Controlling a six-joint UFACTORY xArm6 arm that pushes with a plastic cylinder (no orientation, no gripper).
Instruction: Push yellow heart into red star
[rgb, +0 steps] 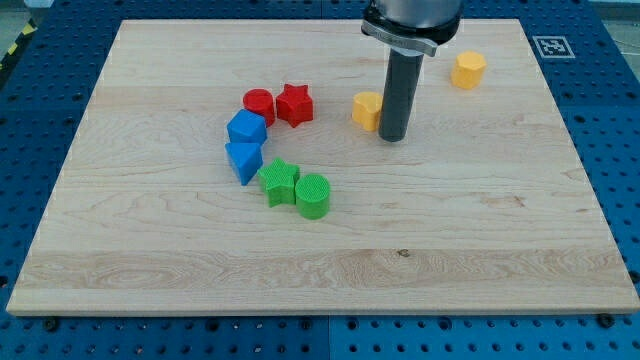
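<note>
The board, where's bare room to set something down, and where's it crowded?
Bare: the whole strip along the view's bottom below the green cylinder, and the view's right side below the yellow hexagon. Crowded: left of centre, around the red star, blue blocks and green star.

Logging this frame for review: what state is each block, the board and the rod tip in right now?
my tip: down on the board, against the yellow heart's right side
yellow heart: flat, apart from red star
red star: flat, touching red cylinder
red cylinder: upright
blue blocks: touching each other
green star: touching green cylinder
yellow hexagon: alone
board: level
</note>
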